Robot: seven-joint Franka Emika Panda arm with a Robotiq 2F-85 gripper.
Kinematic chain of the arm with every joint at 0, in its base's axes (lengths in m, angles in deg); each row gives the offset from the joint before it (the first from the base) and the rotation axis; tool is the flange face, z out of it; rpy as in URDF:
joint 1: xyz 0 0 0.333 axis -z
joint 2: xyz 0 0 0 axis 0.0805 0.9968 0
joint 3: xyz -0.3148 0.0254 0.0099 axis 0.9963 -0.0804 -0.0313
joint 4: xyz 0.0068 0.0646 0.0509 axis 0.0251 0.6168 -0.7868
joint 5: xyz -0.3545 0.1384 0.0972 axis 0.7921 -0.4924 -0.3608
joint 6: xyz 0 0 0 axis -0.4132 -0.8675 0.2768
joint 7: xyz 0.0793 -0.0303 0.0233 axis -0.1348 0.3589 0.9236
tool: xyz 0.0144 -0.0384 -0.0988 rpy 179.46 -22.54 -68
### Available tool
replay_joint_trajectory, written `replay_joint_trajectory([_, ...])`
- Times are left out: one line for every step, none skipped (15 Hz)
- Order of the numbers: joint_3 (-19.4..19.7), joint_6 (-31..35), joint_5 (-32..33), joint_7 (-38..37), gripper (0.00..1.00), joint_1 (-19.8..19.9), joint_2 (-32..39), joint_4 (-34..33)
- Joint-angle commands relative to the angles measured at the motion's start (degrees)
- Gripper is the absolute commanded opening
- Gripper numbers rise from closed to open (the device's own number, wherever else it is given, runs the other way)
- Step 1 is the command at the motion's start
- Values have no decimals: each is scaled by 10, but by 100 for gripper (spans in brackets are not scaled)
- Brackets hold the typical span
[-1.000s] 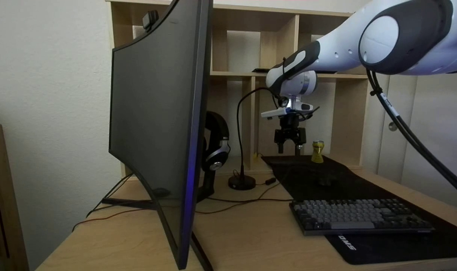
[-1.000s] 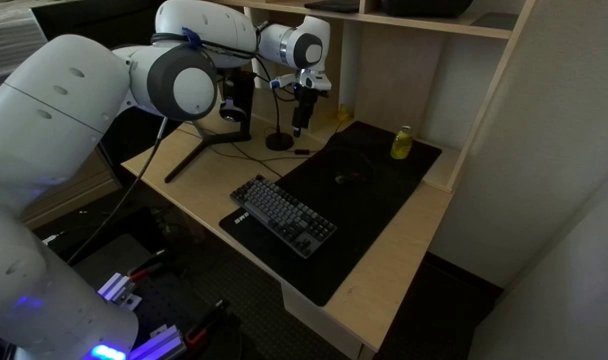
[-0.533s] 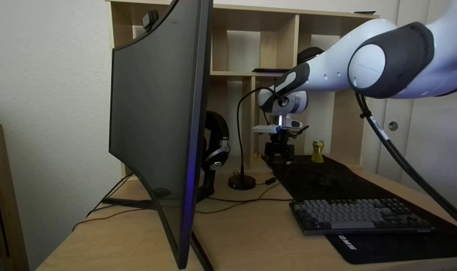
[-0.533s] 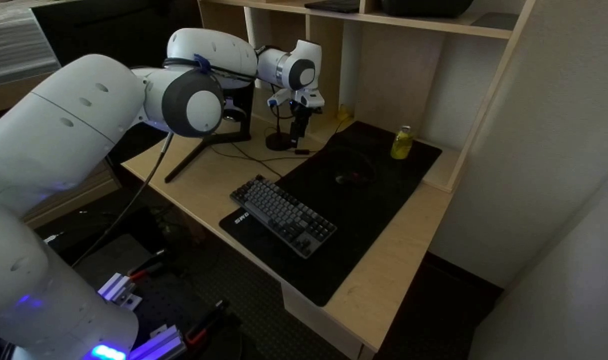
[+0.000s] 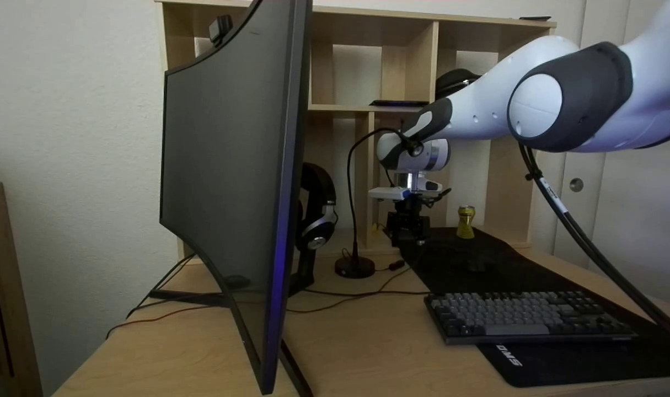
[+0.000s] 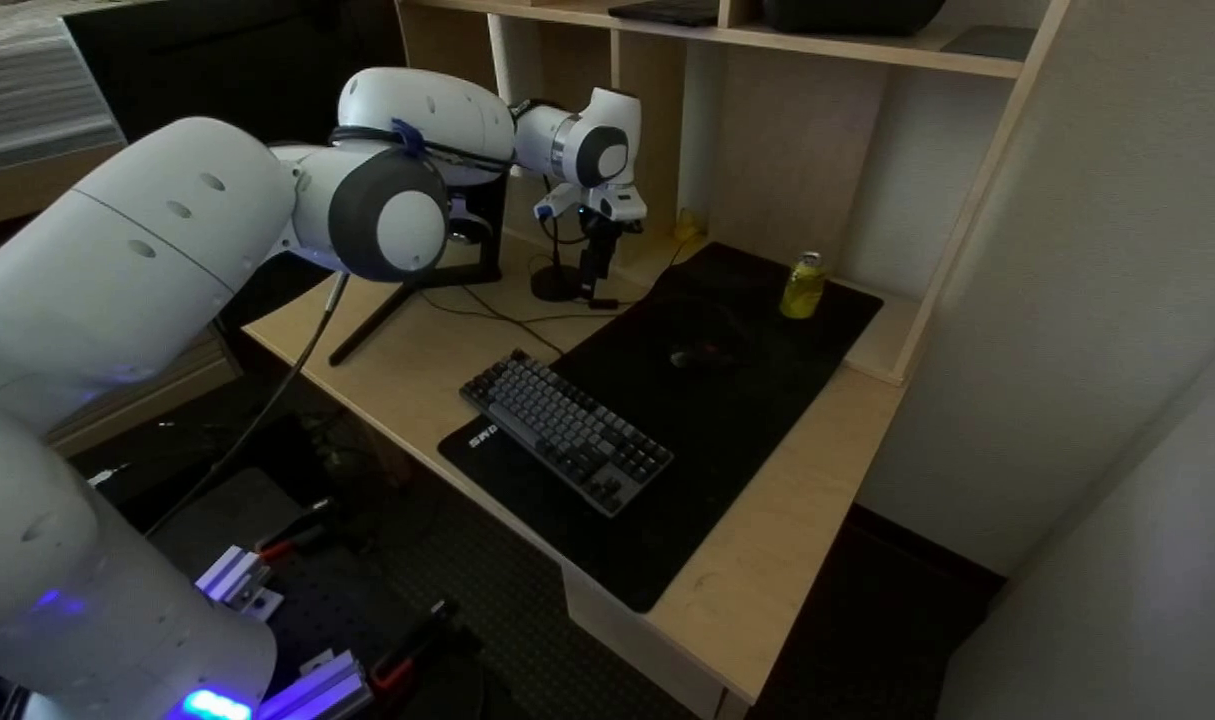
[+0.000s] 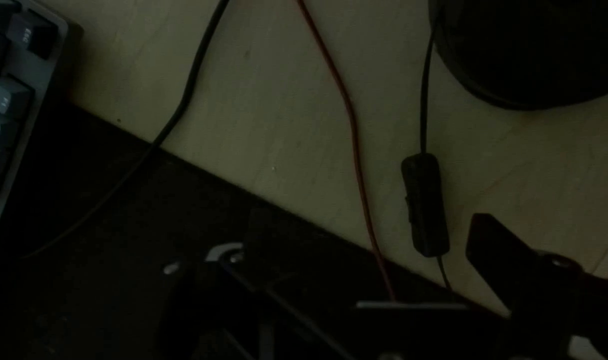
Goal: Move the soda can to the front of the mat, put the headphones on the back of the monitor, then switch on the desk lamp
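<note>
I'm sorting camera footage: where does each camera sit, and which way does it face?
An exterior view: low by the monitor, facing the shelf; arm and gripper show.
An exterior view: high beside the arm, facing down across the desk; most of the arm shows.
Wrist view: on the wrist, facing down beside the lamp base; gripper fingers show.
Shared by both exterior views: soda can, keyboard.

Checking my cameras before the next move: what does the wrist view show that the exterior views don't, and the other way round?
Only the wrist view: readable keycap lettering and the small bump on one side of the black inline block.
Only the exterior views: the soda can upright on the mat and the headphones, in both; the desk lamp's head, in an exterior view.
Shared: keyboard, mat, block, desk lamp's base and the fingers, standing apart.
</note>
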Motion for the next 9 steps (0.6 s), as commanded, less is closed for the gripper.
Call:
replay_joint_trajectory([-12,26,-14,9,100,8,31,-27])
replay_joint_trajectory([-12,33,-14,5,100,8,37,-30])
replay_joint_trajectory([-18,36,-20,10,100,13,43,-34])
replay_joint_trajectory([-25,39,-29,17,100,17,50,-40])
replay_joint_trajectory([-31,39,-38,24,100,21,56,-46])
replay_joint_trajectory([-38,43,-49,25,100,24,60,-50])
replay_joint_trajectory([-44,42,-58,26,100,28,64,-56])
replay_joint_trajectory([-46,44,-64,26,100,29,67,-60])
replay_joint_trajectory([-49,44,-69,27,100,31,69,-65])
